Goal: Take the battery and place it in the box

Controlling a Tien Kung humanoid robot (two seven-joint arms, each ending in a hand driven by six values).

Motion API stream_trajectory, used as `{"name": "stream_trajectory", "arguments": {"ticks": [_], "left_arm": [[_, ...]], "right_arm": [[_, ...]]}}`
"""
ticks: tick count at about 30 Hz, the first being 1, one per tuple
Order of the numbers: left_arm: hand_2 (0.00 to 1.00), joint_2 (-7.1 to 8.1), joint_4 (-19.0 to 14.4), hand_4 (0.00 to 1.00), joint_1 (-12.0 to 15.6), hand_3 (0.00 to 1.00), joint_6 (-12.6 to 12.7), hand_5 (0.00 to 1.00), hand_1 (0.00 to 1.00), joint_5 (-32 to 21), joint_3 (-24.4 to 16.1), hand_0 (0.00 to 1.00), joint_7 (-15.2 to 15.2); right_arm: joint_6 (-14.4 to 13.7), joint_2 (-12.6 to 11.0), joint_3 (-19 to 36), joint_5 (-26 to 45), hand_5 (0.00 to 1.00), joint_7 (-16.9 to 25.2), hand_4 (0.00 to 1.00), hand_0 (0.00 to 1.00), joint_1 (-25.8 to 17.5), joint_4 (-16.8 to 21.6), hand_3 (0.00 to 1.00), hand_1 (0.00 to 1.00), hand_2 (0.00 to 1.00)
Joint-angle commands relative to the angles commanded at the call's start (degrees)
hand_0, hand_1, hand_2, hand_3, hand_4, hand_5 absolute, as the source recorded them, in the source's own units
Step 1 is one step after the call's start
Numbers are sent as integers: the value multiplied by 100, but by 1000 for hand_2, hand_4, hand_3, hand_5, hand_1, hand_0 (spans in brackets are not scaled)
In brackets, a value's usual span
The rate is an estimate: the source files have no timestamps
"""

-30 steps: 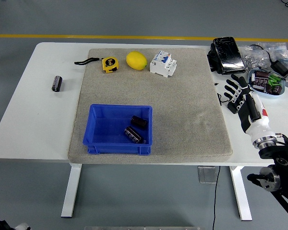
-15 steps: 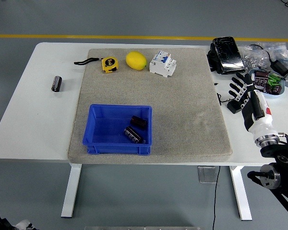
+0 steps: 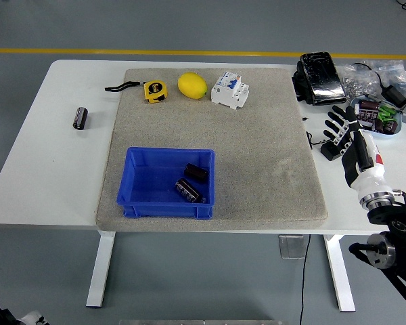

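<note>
With two batteries [image 3: 191,181] already in the blue box [image 3: 137,201], the right hand [image 3: 343,133] hovers empty, fingers spread, well right of it, toward the battery tray [image 3: 377,116].

— How many batteries do you see from there?
— I count three batteries outside the tray on the right: two [image 3: 195,172] [image 3: 189,190] in the one blue box [image 3: 139,201], one [image 3: 80,117] on the bare surface [image 3: 47,156]. Also one lemon [image 3: 192,85], one tape measure [image 3: 155,91].

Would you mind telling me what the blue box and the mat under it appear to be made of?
The box looks like moulded plastic: uniform blue, smooth, slightly glossy walls. The mat appears to be felt or low-pile carpet: matte grey-beige, speckled and fibrous, though the weave is too fine to tell.
</note>
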Motion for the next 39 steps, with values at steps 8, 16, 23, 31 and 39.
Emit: {"name": "stream_trajectory", "arguments": {"ticks": [8, 16, 23, 31, 39], "left_arm": [[795, 4, 1, 622, 17, 618, -9, 508, 735, 58, -23, 745, 8], [793, -2, 13, 623, -1, 618, 8, 507, 734, -30, 24, 745, -7], [791, -19, 32, 623, 19, 616, 36, 505, 733, -62, 2, 745, -5], [790, -30, 47, 623, 13, 615, 30, 504, 733, 7, -43, 744, 18], [790, -29, 53, 619, 13, 614, 40, 499, 732, -65, -3, 746, 5]], "right_arm": [[3, -1, 1, 25, 875, 2, 998, 868, 0, 17, 816, 854, 845], [14, 12, 26, 127, 874, 26, 998, 867, -1, 5, 814, 851, 842], [24, 28, -43, 162, 874, 36, 998, 864, 27, 6, 815, 849, 839], [5, 43, -20, 176, 874, 33, 998, 864, 51, 4, 814, 848, 840], [-151, 72, 39, 264, 871, 59, 998, 856, 85, 36, 806, 840, 828]]}}
